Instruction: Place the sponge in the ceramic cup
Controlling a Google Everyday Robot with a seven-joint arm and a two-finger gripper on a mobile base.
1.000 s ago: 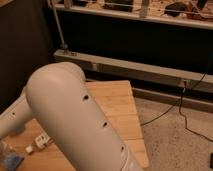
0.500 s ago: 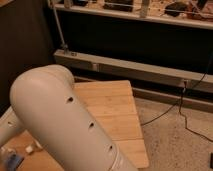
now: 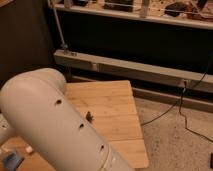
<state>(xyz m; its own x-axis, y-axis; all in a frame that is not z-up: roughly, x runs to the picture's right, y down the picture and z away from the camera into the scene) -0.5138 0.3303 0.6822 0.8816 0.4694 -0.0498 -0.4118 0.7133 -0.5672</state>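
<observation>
My thick white arm (image 3: 55,125) fills the lower left of the camera view and covers most of the left side of the wooden table (image 3: 112,107). The gripper is out of view, hidden behind or below the arm. A small blue thing (image 3: 12,160) shows at the bottom left corner, next to the arm and cut by the frame edge. I cannot tell whether it is the sponge or the ceramic cup. The other of the two is hidden.
A tiny dark green object (image 3: 89,116) sits on the table at the arm's edge. A small white piece (image 3: 29,149) lies near the blue thing. A metal rail (image 3: 135,67) and dark shelving stand behind the table. Black cables (image 3: 185,112) cross the speckled floor on the right.
The arm has swung left and lower in the view, uncovering more of the table's middle and hiding more of the small things at the lower left.
</observation>
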